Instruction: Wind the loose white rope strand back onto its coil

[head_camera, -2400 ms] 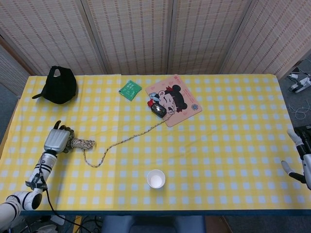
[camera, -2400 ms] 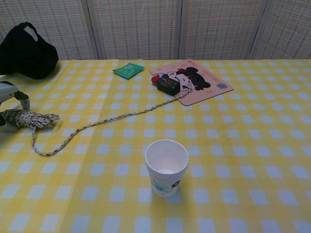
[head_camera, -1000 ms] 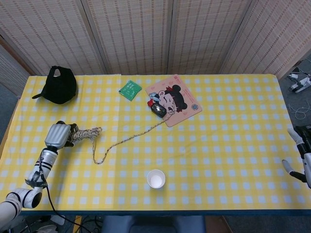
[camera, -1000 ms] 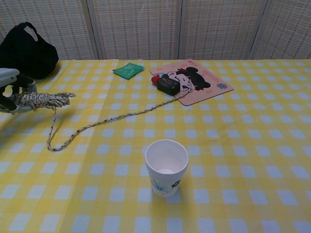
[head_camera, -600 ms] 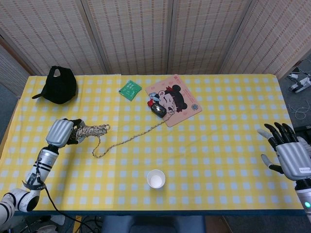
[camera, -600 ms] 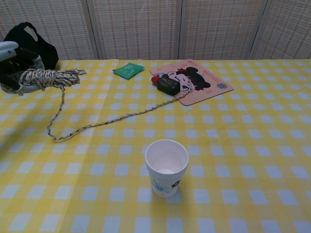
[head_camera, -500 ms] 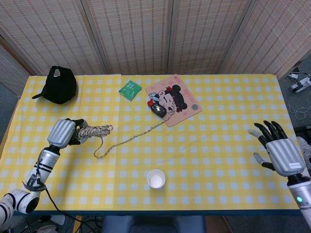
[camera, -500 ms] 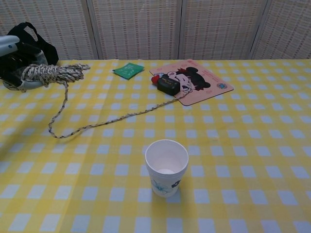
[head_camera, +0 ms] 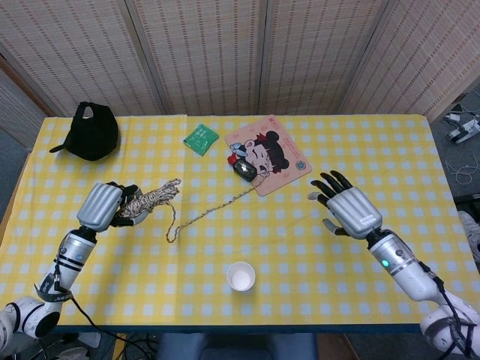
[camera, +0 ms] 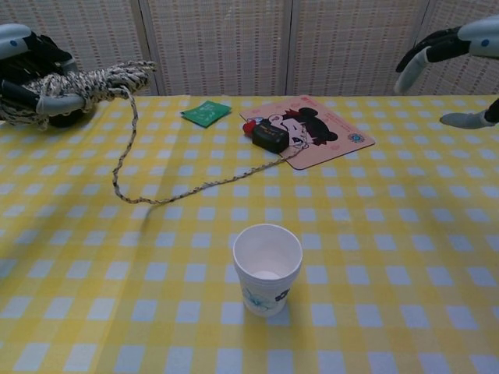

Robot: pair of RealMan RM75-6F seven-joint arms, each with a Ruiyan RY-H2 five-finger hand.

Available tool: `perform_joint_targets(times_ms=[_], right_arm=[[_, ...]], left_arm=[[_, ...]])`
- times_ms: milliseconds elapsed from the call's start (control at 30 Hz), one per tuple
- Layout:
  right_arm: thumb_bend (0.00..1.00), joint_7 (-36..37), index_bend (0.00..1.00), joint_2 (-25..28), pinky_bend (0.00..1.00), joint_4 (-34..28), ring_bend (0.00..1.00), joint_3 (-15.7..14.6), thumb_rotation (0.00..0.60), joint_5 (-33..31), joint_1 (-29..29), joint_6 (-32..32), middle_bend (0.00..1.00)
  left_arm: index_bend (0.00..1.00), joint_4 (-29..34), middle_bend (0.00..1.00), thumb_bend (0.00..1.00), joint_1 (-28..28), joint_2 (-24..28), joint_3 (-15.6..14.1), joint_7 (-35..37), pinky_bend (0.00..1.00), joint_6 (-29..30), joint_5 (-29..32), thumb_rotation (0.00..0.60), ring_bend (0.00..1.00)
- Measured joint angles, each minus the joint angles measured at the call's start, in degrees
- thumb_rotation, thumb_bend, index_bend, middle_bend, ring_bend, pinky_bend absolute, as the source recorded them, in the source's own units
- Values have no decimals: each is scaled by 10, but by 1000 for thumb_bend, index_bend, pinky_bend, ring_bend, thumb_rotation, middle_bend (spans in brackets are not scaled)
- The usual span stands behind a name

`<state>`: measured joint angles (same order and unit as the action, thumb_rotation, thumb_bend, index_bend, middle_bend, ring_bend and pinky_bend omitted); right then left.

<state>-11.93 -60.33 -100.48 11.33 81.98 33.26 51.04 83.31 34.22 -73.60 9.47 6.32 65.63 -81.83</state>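
Observation:
My left hand [head_camera: 101,208] [camera: 35,74] grips the white speckled rope coil [head_camera: 154,199] [camera: 97,80] and holds it up off the table at the left. The loose strand [head_camera: 206,214] [camera: 203,185] hangs from the coil, loops down onto the cloth and runs right to the mouse pad [head_camera: 277,161] [camera: 327,140]. The strand's far end is hidden near the black mouse [head_camera: 244,171] [camera: 270,137]. My right hand [head_camera: 346,210] [camera: 456,48] hovers above the table's right half with fingers spread, holding nothing.
A white paper cup [head_camera: 241,276] [camera: 267,267] stands near the front edge at the middle. A green packet [head_camera: 200,138] [camera: 206,113] lies at the back. A black cap [head_camera: 91,131] sits at the back left. The yellow checked cloth [head_camera: 315,262] covers the table.
My left hand has lifted the coil and carried it right, dragging the strand's loop along. My right hand has come in from the right edge toward the middle, fingers spread.

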Motion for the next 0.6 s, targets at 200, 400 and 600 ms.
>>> perform_joint_targets(times_ms=[200, 400, 600], right_arm=[[350, -48, 286, -66, 0, 40, 0, 22, 600, -49, 74, -53, 137], [351, -104, 289, -127, 0, 91, 0, 30, 600, -100, 134, -90, 137], [353, -140, 311, -189, 0, 151, 0, 27, 600, -136, 177, -108, 137]], left_arm=[[779, 16, 813, 358, -5, 7, -2, -10, 532, 7, 2, 380, 656], [779, 22, 813, 358, -7, 9, -3, -13, 532, 11, -2, 378, 656], [779, 23, 813, 358, -5, 9, -7, -21, 532, 14, -14, 389, 655]])
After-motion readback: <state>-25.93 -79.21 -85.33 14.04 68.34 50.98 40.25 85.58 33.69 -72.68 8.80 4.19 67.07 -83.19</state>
